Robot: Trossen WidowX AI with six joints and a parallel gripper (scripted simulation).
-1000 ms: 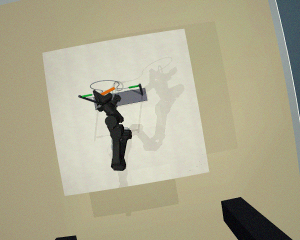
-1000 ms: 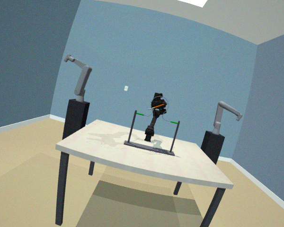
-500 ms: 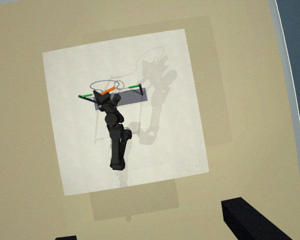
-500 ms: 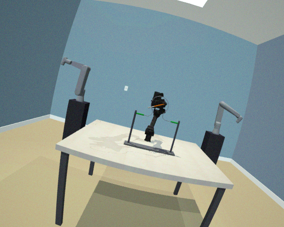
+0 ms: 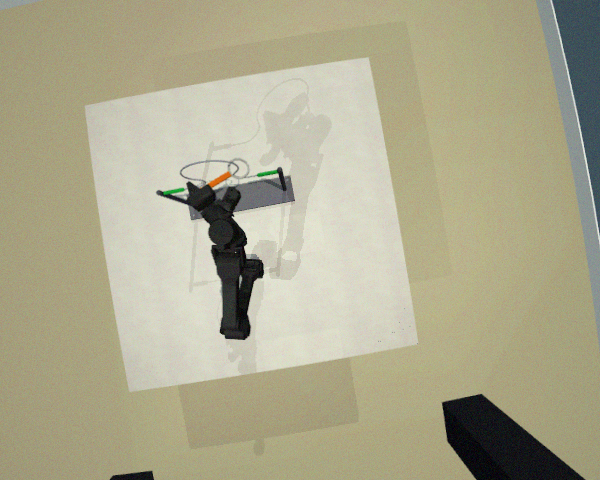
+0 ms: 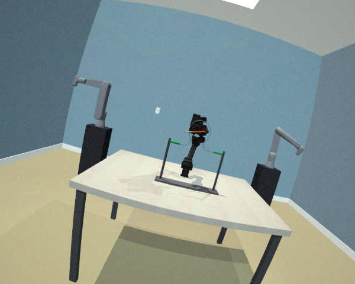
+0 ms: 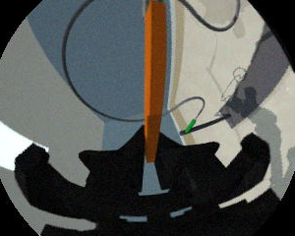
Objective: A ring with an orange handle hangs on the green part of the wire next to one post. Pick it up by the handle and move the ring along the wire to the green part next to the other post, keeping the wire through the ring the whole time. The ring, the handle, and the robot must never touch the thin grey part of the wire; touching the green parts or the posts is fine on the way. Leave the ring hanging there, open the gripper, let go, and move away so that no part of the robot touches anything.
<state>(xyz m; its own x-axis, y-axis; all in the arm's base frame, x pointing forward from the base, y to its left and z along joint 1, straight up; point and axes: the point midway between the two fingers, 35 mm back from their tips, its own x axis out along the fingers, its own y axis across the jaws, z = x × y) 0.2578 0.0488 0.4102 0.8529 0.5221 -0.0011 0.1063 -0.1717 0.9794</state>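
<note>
The grey ring [image 5: 248, 171] shows around the right side of the wire's raised loop [image 5: 207, 161] [image 6: 210, 131] [image 7: 64, 49]. In the exterior view it is nearly edge-on, left of the handle; contact with the wire cannot be told. My gripper [image 5: 209, 186] [image 7: 147, 128] is shut on the orange handle [image 5: 219, 179] [image 6: 199, 131] [image 7: 155, 59], which lies about level in the exterior view. In the top view, one green part [image 5: 174, 191] is left of the gripper, the other green part [image 5: 268, 173] right of the ring. The ring is mostly cut off in the wrist view.
A post [image 5: 282, 180] [image 6: 165, 158] stands beyond the ring-side green part. The other post [image 5: 173, 197] [image 6: 219, 171] is close beside the gripper in the top view. Both rise from a dark base [image 5: 264, 195] [image 6: 187, 185]. In the wrist view, the wire passes behind the handle near the fingertips.
</note>
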